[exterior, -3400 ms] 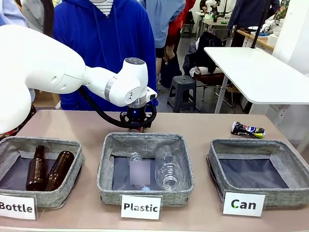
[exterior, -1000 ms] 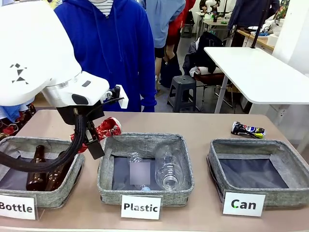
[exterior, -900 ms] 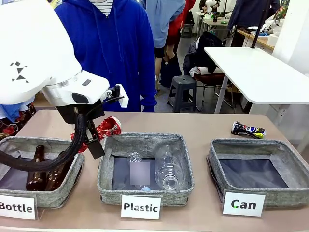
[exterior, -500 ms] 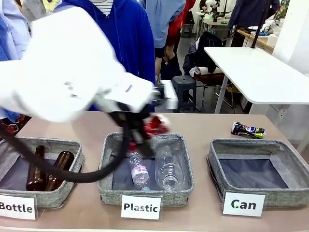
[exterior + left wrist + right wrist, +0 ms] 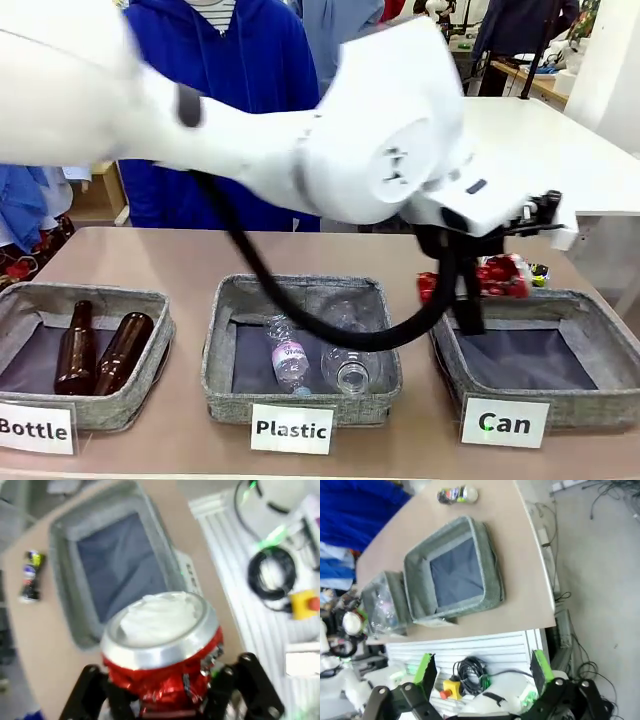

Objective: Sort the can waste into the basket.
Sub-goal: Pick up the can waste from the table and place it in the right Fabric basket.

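Two crushed cans show here. We see the red can [image 5: 503, 277] up in the air, held by the left jaws, which are squeezed shut on its crumpled sides. The left arm [image 5: 380, 170] reaches from the left across to the right part of the worktop [image 5: 140, 255], and it looks blurry. The red can hangs over the left side of the basket [image 5: 600, 315] with the white card [image 5: 505, 422] that says "Can". It does not touch the basket.

From the left wrist we look down past the can's silver top onto the basket's dark flat bottom. One black finger [image 5: 87, 695] sits on each side of the can.

The dark can [image 5: 456, 494] lies on its side on the worktop. It is just past the far edge of that basket and apart from it.

The right jaws stand wide open, with nothing between the green pads [image 5: 426, 667]. They hang back from the near edge of the worktop, well apart from both cans.

The middle basket [image 5: 300, 285], marked "Plastic", holds clear bottles [image 5: 350, 365]. The left basket [image 5: 95, 295], marked "Bottle", holds two brown bottles [image 5: 122, 350] lying side by side. One person [image 5: 255, 45] in a blue top stands at the far side of the worktop.
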`<state>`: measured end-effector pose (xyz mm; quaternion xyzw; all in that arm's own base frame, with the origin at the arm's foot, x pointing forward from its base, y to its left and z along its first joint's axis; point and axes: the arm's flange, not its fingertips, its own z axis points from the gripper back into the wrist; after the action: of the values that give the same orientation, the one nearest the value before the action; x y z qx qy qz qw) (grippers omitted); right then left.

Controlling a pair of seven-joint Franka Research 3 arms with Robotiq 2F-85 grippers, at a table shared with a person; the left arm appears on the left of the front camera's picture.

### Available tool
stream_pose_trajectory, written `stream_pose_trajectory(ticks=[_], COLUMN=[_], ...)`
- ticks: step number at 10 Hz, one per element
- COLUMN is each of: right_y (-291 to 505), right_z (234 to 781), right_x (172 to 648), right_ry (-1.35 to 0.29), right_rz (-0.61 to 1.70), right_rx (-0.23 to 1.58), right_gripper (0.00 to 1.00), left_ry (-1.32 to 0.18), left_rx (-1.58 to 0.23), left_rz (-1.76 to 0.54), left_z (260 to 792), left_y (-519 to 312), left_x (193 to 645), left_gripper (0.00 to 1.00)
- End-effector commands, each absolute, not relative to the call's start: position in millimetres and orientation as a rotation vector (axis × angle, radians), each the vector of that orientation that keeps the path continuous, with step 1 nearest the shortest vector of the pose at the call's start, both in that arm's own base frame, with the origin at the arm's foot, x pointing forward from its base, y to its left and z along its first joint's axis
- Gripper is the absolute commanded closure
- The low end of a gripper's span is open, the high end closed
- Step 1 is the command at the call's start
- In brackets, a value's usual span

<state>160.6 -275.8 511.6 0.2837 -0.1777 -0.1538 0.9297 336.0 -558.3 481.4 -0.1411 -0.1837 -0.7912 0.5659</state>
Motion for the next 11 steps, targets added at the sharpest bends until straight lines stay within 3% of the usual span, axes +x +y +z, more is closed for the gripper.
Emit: stream_pose_trajectory(ticks=[1, 4, 7, 9, 10, 11], right_y=[-272, -272, -272, -272, -272, -272], right_z=[523, 523, 523, 523, 523, 523], right_x=[169, 169, 169, 169, 169, 169], right_ry=[-0.372, -0.372, -0.372, -0.372, -0.372, -0.372], right_rz=[-0.355, -0.355, -0.355, -0.355, -0.355, -0.355], right_rx=[0.555, 0.555, 0.555, 0.555, 0.555, 0.555], right_gripper=[0.0, 0.0, 0.0, 0.0, 0.0, 0.0], left_ry=[-0.431, -0.351, -0.324, -0.319, -0.32, -0.323], left_rx=[-0.338, -0.209, -0.191, -0.192, -0.193, -0.188], left_rz=[-1.791, -1.798, -1.77, -1.764, -1.76, -1.76], left_z=[478, 437, 426, 424, 424, 424], left_y=[-627, -701, -708, -708, -708, -707], left_x=[351, 353, 367, 370, 370, 370], left_gripper=[1.0, 1.0, 1.0, 0.48, 0.17, 0.39])
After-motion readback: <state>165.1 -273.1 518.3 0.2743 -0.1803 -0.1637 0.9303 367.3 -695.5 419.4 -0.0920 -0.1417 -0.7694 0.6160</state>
